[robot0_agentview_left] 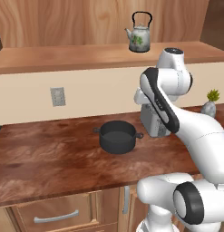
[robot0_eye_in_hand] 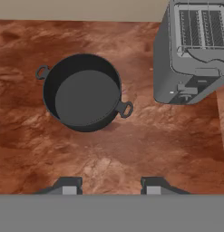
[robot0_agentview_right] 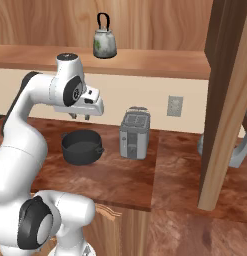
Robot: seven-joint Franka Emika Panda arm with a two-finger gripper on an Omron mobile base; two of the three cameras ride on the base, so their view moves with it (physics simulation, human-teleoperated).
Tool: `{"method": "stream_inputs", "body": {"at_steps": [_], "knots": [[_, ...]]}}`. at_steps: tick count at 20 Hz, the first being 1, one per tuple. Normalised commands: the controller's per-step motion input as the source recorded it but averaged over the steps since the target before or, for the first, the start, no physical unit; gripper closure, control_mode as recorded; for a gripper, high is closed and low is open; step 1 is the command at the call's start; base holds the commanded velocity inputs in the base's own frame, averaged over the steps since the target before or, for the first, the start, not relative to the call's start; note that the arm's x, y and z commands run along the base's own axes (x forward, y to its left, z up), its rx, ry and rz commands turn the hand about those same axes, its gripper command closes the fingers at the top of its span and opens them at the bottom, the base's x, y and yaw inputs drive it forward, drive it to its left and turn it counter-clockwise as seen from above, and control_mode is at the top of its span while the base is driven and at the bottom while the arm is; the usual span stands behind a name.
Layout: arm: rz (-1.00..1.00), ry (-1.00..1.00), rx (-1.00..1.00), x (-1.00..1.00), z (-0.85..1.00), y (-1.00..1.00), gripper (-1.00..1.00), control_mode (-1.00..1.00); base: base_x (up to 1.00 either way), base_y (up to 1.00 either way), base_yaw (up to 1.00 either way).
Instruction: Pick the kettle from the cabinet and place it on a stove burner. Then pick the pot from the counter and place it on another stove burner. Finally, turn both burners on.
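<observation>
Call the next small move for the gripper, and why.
Probably raise the gripper toward the kettle. The kettle, first in the task, stands untouched on the cabinet shelf, while the gripper hangs open and empty above the counter, near the pot and toaster.

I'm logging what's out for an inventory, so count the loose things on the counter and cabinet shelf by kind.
Leaf-print whitish kettle with black handle: 1
Squat dark grey two-handled pot: 1
Silver metal toaster: 1
Small green plant in grey pot: 1
Total: 4
</observation>
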Motion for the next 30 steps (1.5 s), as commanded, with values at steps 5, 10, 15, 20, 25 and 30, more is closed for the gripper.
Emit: {"method": "stream_inputs", "body": {"at_steps": [5,10,15,20,25,30], "knots": [[0.00,-0.05,0.00,-0.02,0.01,0.00,-1.00,-1.00,0.00,0.00,0.00],[0.00,-0.18,0.00,-0.14,0.15,-0.02,-1.00,-1.00,0.00,0.00,0.00],[0.00,-0.22,0.00,-0.07,0.23,-0.07,-1.00,-1.00,0.00,0.00,0.00],[0.01,-0.20,0.00,0.00,0.32,-0.06,-1.00,-1.00,0.00,0.00,0.00],[0.01,-0.25,0.00,0.00,0.36,-0.10,-1.00,-1.00,0.00,0.00,0.00],[0.01,-0.27,0.00,0.00,0.41,-0.08,-1.00,-1.00,0.00,0.00,0.00]]}}
